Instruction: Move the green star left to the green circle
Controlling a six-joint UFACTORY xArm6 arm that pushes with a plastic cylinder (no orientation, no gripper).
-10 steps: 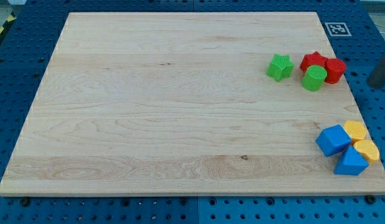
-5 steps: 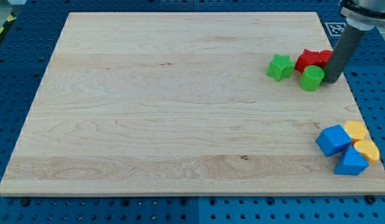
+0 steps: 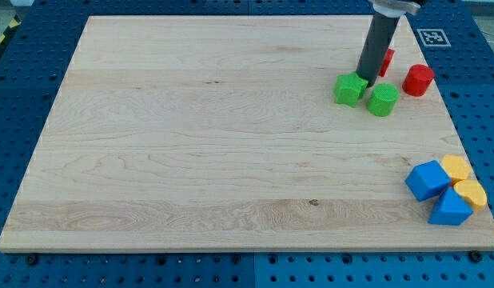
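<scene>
The green star (image 3: 349,89) lies on the wooden board (image 3: 231,136) at the upper right. The green circle (image 3: 383,100) lies just to its right, almost touching it. My dark rod comes down from the view's top, and my tip (image 3: 364,78) rests at the star's upper right edge, between the star and the circle. A red star (image 3: 387,61) is partly hidden behind the rod. A red cylinder (image 3: 418,80) stands to the right of the green circle.
At the lower right edge lies a cluster: a blue cube (image 3: 428,179), a blue triangle-like block (image 3: 450,209), and two yellow blocks (image 3: 456,167) (image 3: 472,193). A black-and-white marker tag (image 3: 432,37) sits at the board's upper right corner.
My rod has moved left from the red blocks to the green star. The green star and green circle shifted left and a little down. The red blocks separated; the red star moved up-left.
</scene>
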